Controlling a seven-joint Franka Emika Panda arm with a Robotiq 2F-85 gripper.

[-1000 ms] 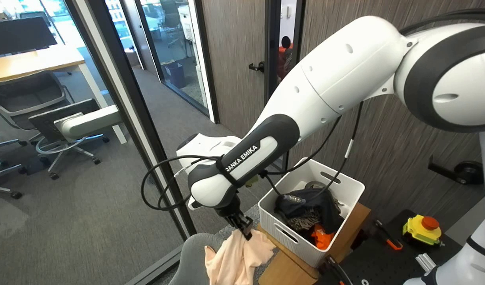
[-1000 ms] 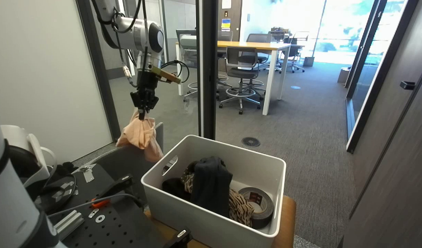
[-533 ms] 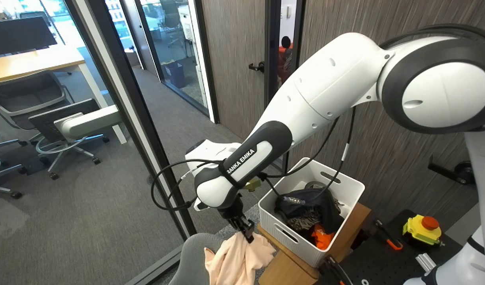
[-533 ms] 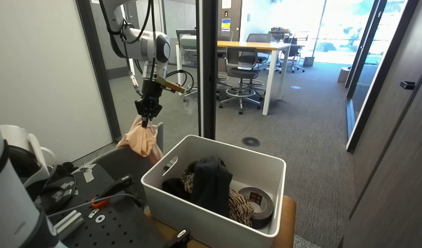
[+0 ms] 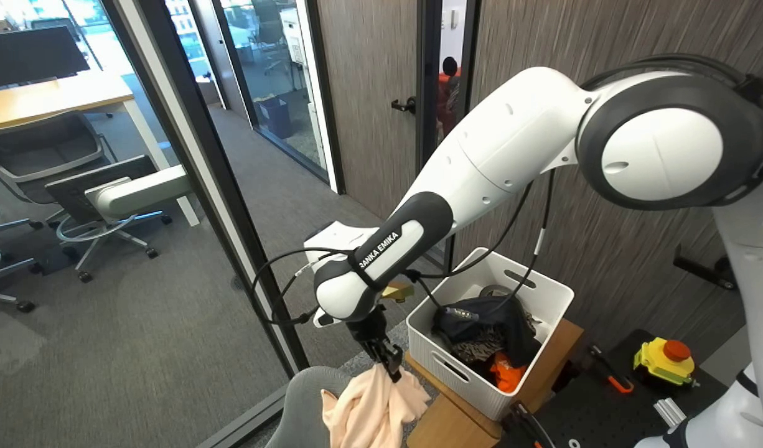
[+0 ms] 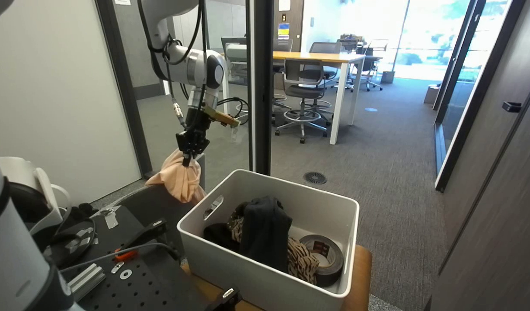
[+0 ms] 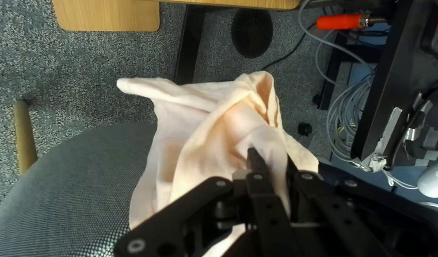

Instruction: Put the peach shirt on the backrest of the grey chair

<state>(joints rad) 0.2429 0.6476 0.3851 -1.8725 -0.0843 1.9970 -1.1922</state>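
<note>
The peach shirt is bunched and hangs in folds from my gripper. It lies against and over the rounded grey chair. In an exterior view the shirt drapes at the chair's upper edge, under the gripper. In the wrist view the gripper is shut on a thick fold of the shirt, with cloth between both fingers. The chair's grey mesh surface lies to the left of the shirt there. The shirt's lower part is partly hidden.
A white basket with dark and patterned clothes and a tape roll stands on a wooden surface beside the chair. A black perforated table holds tools. A glass wall with a dark post stands behind the chair.
My gripper has moved down and slightly toward the basket with the shirt in it. The shirt's top has sunk and its folds look slacker over the chair.
</note>
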